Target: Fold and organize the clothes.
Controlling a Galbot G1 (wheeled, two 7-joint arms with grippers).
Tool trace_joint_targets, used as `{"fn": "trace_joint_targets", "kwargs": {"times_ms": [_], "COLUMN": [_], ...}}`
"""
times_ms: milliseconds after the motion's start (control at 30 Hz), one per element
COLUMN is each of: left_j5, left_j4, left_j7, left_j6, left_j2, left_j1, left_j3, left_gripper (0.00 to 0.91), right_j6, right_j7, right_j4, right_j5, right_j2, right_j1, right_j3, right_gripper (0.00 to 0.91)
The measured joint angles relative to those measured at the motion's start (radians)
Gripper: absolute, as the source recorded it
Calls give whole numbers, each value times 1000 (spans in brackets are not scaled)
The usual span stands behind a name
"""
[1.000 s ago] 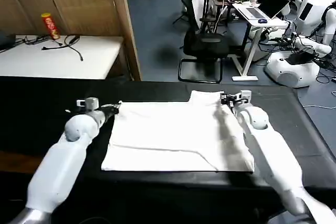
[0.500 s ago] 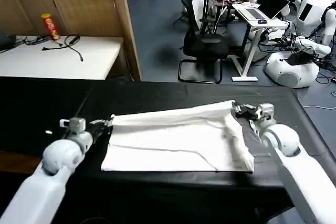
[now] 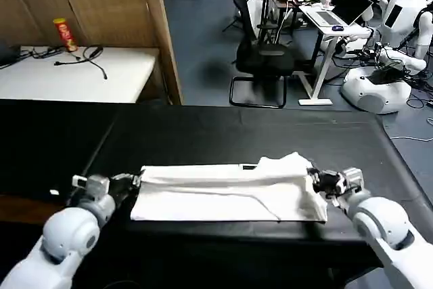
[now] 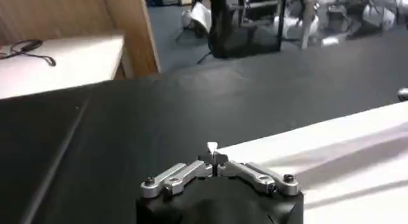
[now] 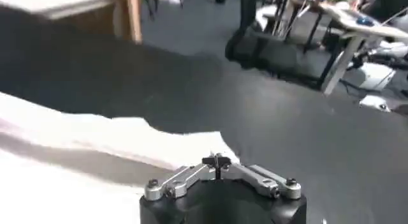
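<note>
- From the head view, we see the T-shirt [image 3: 226, 191] lying on the black table [image 3: 223, 133], its far edge being carried toward the near edge. Our left gripper [image 3: 132, 181] pinches the left far corner and our right gripper [image 3: 315, 180] the right one. The right side bunches higher than the left, so in our judgement both corners should come down level and square with the near hem before we let go.
- In the left wrist view, our left gripper [image 4: 213, 157] is closed, with a tip of white cloth showing between its fingers and the T-shirt [image 4: 331, 161] stretching away taut.
- In the right wrist view, our right gripper [image 5: 217, 161] is likewise closed at the cloth's edge [image 5: 127, 142]; we should keep even tension across to avoid wrinkles.
</note>
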Motion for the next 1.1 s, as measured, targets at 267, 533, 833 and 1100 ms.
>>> {"fn": "trace_joint_targets", "kwargs": {"times_ms": [267, 533, 833, 1100], "left_j5": [22, 62, -10, -77], "left_j4": [-30, -65, -65, 78], "left_j7": [-2, -4, -13, -15], "left_j6": [15, 23, -29, -73], "left_j2": [-10, -32, -72, -128], "left_j1": [58, 102, 86, -57], "left_j3": [-9, -25, -69, -25], "left_gripper": [878, 878, 878, 878], "right_j6": [-36, -21, 96, 113], "right_j7": [3, -5, 0, 8], "right_j4": [33, 84, -10, -198], "right_j5": [10, 36, -33, -101], "right_j2": [13, 39, 134, 228], "right_j1": [-65, -127, 18, 208], "right_j3": [35, 121, 73, -35], "right_gripper": [410, 878, 878, 878]}}
